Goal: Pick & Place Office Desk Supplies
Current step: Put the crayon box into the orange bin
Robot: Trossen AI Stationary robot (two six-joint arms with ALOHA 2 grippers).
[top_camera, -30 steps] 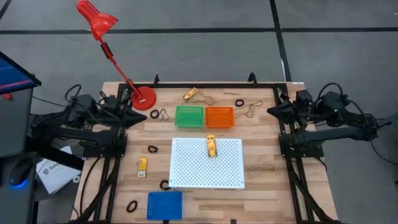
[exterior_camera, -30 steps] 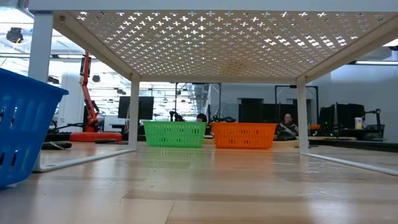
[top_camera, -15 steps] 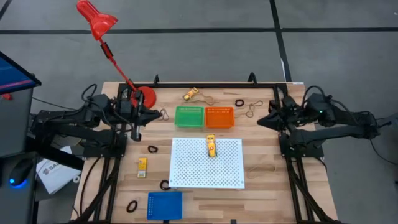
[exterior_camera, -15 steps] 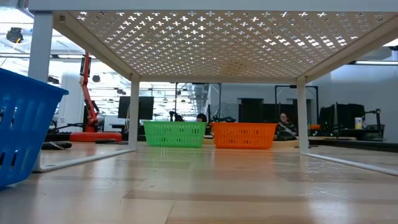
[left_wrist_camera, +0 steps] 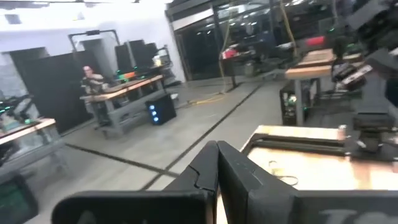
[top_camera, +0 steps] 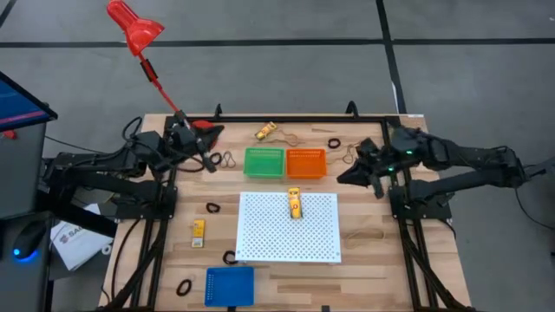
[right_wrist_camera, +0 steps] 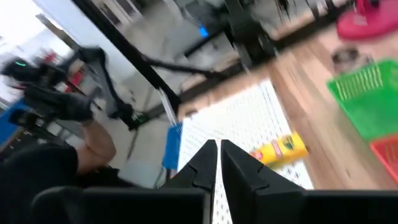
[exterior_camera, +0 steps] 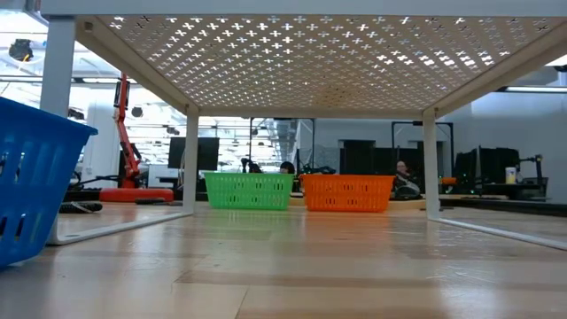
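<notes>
Yellow-orange blocks lie on the white perforated board [top_camera: 295, 204] [right_wrist_camera: 280, 149], on the wood left of it [top_camera: 199, 230] and at the far edge [top_camera: 265, 132]. Black loops [top_camera: 212, 208] [top_camera: 229, 257] [top_camera: 183, 286] [top_camera: 334, 142] and tan rubber bands [top_camera: 364, 234] [top_camera: 351, 154] are scattered flat on the table. My left gripper [top_camera: 212, 139] [left_wrist_camera: 217, 155] is shut in the air near the lamp base. My right gripper [top_camera: 341, 176] [right_wrist_camera: 219, 152] is shut, just right of the orange tray. Neither holds anything.
Green tray [top_camera: 264, 162] and orange tray [top_camera: 305, 162] stand side by side beyond the raised white board [top_camera: 289, 243]; a blue tray [top_camera: 230, 285] sits at the near edge. The red desk lamp [top_camera: 201, 134] stands at the far left. People sit in the room behind.
Both arms have swung from the table's side edges toward its middle. The left gripper came right past the lamp base, then tipped up. The right gripper moved left toward the orange tray and pitched down over the board. Nothing on the table has moved.
</notes>
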